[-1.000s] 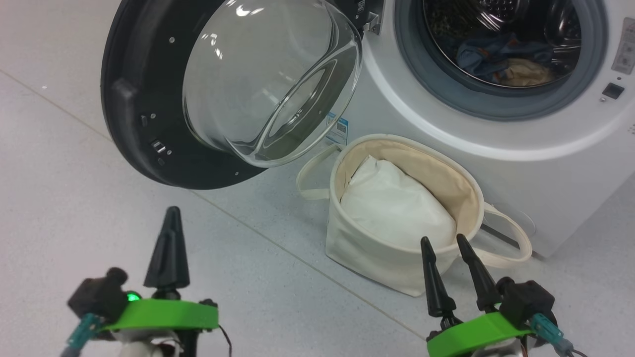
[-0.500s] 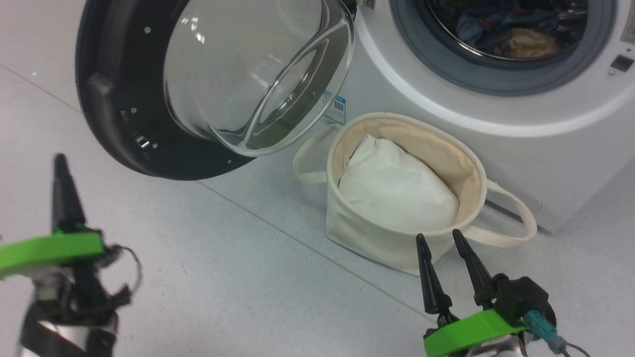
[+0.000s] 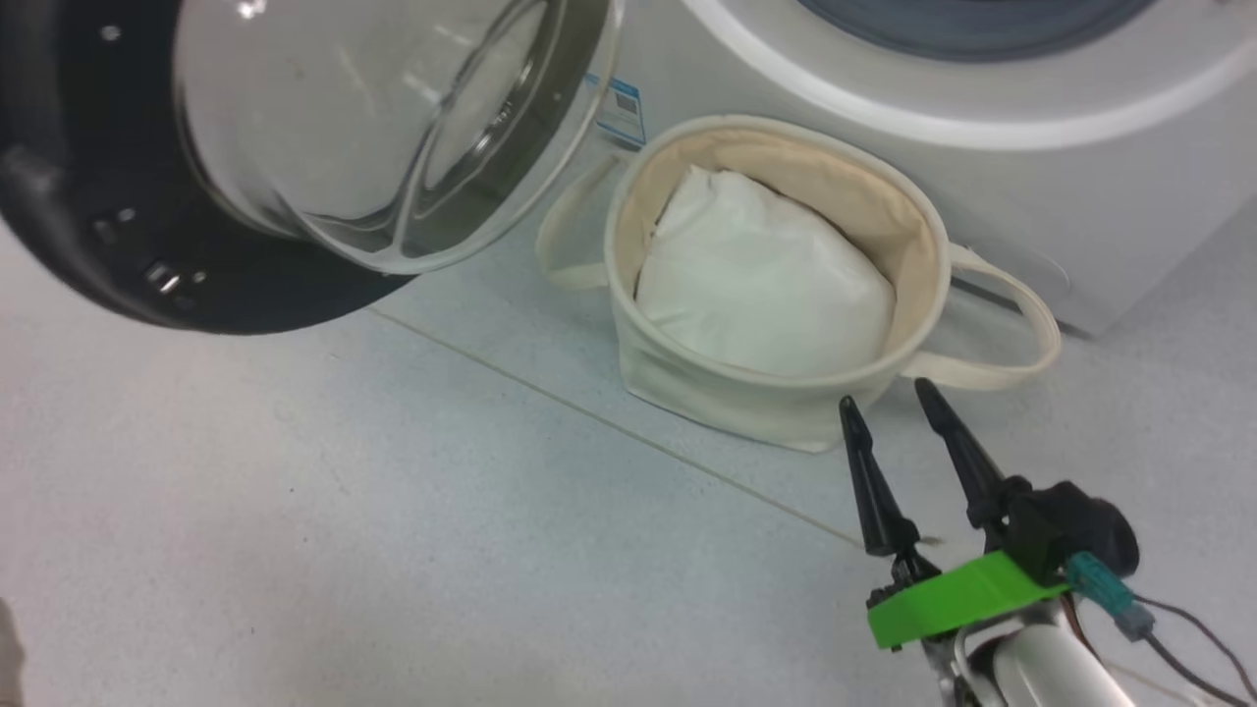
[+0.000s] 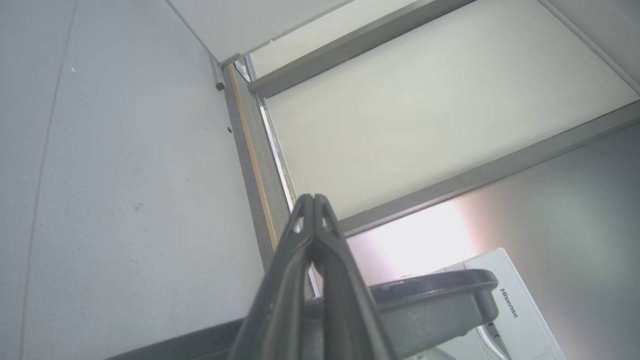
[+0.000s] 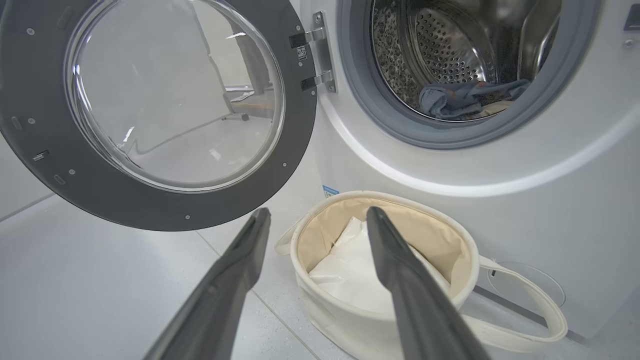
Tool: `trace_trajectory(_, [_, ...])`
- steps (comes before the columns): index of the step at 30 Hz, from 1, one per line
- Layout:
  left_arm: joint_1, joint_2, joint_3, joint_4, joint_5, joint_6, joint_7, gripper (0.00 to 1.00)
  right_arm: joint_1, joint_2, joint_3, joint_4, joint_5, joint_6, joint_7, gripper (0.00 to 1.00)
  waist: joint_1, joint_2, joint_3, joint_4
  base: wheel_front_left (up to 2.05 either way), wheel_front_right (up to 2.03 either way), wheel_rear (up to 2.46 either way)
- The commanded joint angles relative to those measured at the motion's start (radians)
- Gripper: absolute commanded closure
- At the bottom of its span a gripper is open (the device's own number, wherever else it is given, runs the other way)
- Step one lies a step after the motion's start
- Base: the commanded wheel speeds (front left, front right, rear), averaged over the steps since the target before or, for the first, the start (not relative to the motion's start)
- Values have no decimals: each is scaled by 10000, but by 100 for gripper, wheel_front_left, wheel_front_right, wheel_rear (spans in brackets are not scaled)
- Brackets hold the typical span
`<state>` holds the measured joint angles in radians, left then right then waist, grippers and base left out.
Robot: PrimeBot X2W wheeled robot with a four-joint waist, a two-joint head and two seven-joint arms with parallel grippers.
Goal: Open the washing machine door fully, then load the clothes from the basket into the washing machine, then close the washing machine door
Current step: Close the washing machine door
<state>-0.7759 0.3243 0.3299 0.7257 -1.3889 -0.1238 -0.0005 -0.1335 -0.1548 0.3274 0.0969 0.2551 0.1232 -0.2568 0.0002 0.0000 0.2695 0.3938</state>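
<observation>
The washing machine door (image 3: 59, 226) stands swung open at the upper left, its black rim around clear domed glass. The washing machine (image 3: 1031, 187) is white and fills the top right. Blue and beige clothes (image 5: 465, 97) lie in its steel drum. On the floor in front of it, the cream basket (image 3: 707, 398) holds white padding (image 3: 756, 275). My right gripper (image 3: 886, 395) is open just in front of the basket, nothing between its fingers; in the right wrist view the right gripper (image 5: 318, 212) points at the basket (image 5: 450, 250). My left gripper (image 4: 314, 197) is shut and empty, above the door's dark rim (image 4: 435, 300).
Grey floor tiles (image 3: 393, 511) spread to the left and front of the basket. One basket loop handle (image 3: 1021, 334) lies on the floor toward the washer's base. A blue-and-white label (image 3: 621, 110) sits on the washer front behind the door. A pale wall panel (image 4: 425, 110) fills the left wrist view.
The head camera has tilted down, so washer, door and basket sit higher in the picture. My left gripper swung left and out of the head view. The right gripper stays open by the basket.
</observation>
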Motion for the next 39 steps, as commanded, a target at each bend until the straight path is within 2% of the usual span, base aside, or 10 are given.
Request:
trace_trajectory(1, [-373, 781, 386, -17, -127, -67, 41, 100, -258, -75, 228, -366, -72, 75, -49, 0, -2, 0, 334, -311, 0, 0, 0])
trace_trajectory(5, [-1062, 1176, 742, 947, -458, -68, -79, 100, -394, -252, 245, -378, -61, 75, -49, 0, -2, 0, 638, -560, 0, 0, 0])
trace_trajectory(8, [-1381, 1330, 659, 1382, -454, -68, -8, 100, -494, -280, 257, -395, -23, 75, -49, 0, -2, 0, 749, -750, 0, 0, 0])
trace_trajectory(19, [-1663, 1260, 219, 1776, -637, -68, 762, 100, -521, -274, 205, -404, -5, 75, -49, 0, -2, 0, 664, -1007, 0, 0, 0])
trace_trajectory(22, [-1606, 1194, 54, 1707, -742, -68, 1221, 100, -507, -256, 199, -390, -14, 75, -49, 0, -2, 0, 615, -1015, 0, 0, 0])
trace_trajectory(35, [-783, 767, -1191, 791, -1130, -69, 4387, 100, -252, 73, 236, -199, 45, 75, -49, 0, -2, 0, -142, -828, 0, 0, 0])
trace_trajectory(39, [-335, 496, -1786, 167, -889, -69, 4789, 100, -138, 254, 234, -110, 85, 75, -49, 0, -2, 0, -480, -777, 0, 0, 0])
